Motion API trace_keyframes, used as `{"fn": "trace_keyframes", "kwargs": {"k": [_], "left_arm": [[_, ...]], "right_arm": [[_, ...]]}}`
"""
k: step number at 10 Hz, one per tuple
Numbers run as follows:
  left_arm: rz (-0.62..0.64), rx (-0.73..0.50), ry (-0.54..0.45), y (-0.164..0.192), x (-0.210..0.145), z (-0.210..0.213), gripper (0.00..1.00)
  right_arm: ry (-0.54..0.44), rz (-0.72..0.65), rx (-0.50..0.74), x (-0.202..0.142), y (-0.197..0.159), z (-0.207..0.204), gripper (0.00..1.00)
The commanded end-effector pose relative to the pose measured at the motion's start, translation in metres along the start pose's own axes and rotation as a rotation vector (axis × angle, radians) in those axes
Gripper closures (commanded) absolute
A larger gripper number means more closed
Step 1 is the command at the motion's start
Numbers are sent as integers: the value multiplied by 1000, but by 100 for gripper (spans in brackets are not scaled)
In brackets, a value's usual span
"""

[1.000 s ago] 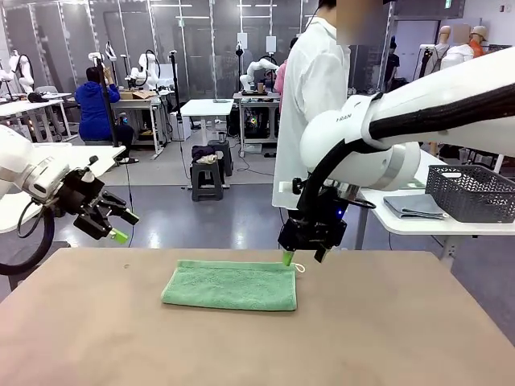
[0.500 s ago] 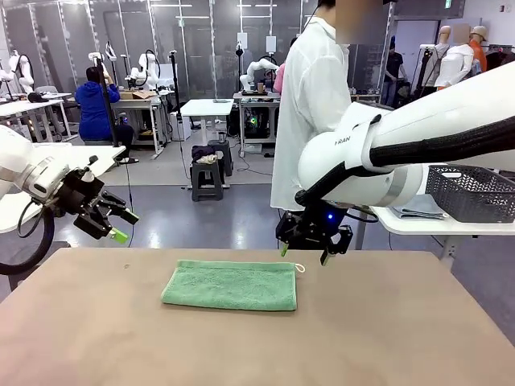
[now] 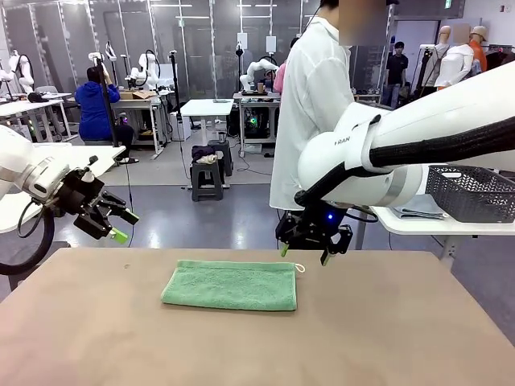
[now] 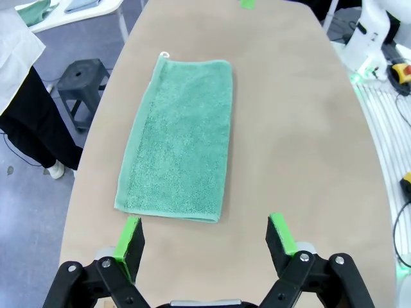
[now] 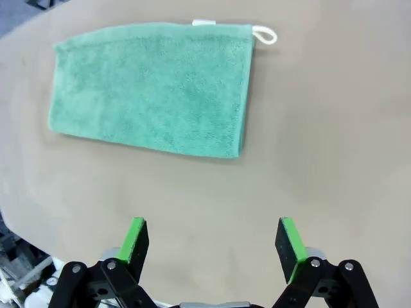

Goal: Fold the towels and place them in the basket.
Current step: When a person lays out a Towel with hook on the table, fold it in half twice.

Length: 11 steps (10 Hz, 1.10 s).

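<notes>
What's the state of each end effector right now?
Left end effector: open, holding nothing.
Right end effector: open, holding nothing.

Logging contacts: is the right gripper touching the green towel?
Apart. The right wrist view shows the right gripper open, with a strip of bare table between its fingertips and the green towel.

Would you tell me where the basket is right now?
In the front view, the basket sits on the white side table at far right, beside a folded light blue towel.
</notes>
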<state>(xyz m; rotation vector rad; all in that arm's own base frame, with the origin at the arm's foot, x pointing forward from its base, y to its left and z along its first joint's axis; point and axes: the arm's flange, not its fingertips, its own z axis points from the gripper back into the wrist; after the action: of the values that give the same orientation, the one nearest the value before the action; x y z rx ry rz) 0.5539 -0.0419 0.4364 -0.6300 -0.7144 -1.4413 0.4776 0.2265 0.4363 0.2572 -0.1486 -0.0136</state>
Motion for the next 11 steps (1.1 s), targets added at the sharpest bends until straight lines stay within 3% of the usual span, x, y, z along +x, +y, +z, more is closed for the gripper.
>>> {"fn": "trace_keyframes", "kwargs": {"k": [1, 6, 11], "left_arm": [[-1, 0, -1, 0, 1, 1, 4], [-1, 0, -1, 0, 1, 1, 4], [-1, 0, -1, 0, 1, 1, 4]], "right_arm": [[-14, -15, -77, 3, 18, -27, 0], [-59, -82, -165, 16, 47, -89, 0], [-80, -57, -198, 48, 34, -137, 0]]}}
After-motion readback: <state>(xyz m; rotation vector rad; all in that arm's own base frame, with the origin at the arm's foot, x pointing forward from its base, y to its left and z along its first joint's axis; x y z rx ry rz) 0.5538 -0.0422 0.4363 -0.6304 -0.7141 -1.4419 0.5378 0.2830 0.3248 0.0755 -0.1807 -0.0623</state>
